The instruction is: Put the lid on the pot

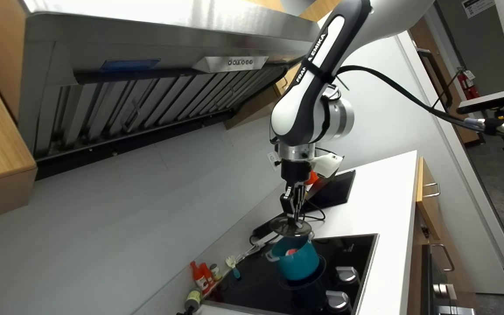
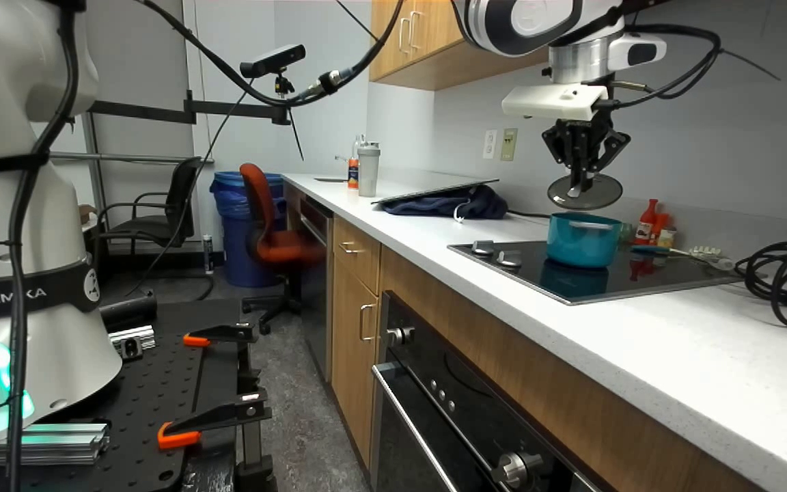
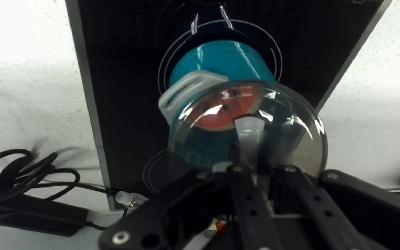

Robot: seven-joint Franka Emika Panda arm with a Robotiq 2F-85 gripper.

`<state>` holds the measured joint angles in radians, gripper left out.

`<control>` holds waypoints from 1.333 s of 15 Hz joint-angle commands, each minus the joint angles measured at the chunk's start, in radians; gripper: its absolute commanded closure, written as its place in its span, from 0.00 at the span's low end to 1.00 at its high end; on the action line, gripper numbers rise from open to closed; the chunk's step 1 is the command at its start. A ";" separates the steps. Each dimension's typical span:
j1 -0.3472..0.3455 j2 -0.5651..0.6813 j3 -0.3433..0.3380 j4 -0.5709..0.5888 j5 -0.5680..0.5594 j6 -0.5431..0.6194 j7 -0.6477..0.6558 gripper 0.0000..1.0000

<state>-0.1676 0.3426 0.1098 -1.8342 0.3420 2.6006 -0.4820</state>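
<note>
The claw point(image 2: 581, 183) pinches the lid point(image 2: 600, 195) by its middle, above the pot point(image 2: 583, 242), probably so it can go on flat. The pot sits in from the edges of the stove point(image 2: 660, 277).

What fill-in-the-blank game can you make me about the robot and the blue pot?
The end effector holds the round, see-through ____ that should cover the pot.
That round thing is ____ than the pot, not lower.
A red thing lies ____ the pot, not outside it.
In an exterior view, the cooktop has ____ silver knobs showing.

Missing words: lid; higher; inside; two.
</note>
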 commanded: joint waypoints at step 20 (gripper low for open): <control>0.054 0.111 -0.029 0.129 -0.139 0.001 0.200 0.96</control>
<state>-0.1394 0.4209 0.1061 -1.7537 0.2474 2.6006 -0.3361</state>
